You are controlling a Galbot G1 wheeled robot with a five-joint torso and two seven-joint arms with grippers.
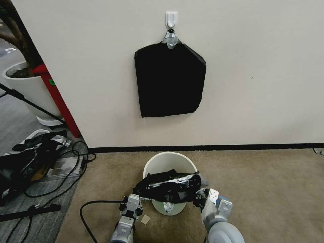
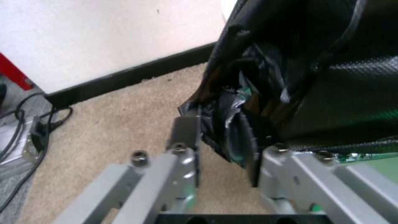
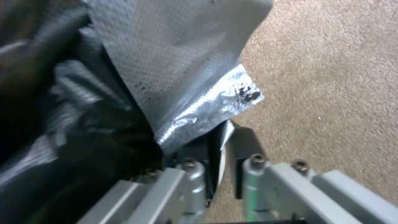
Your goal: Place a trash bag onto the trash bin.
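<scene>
The trash bin [image 1: 167,163] stood on the carpet [image 1: 263,189] at the wall's foot, at 6 o'clock from the flat black pack [image 1: 169,81] hanging on its hook [image 1: 171,18]. The trash bag [image 1: 172,187] lay crumpled across the bin's near rim, stretched between both grippers. The left gripper [image 1: 136,199], at the bag's 9 o'clock end, had its fingers [image 2: 185,132] parted, with a bag edge lying between them. The right gripper [image 1: 204,199], at the 3 o'clock end, had its fingers parted too, with a thin edge of the bag between them. A cable [image 1: 91,206] ran over the carpet at 8 o'clock from the bin.
</scene>
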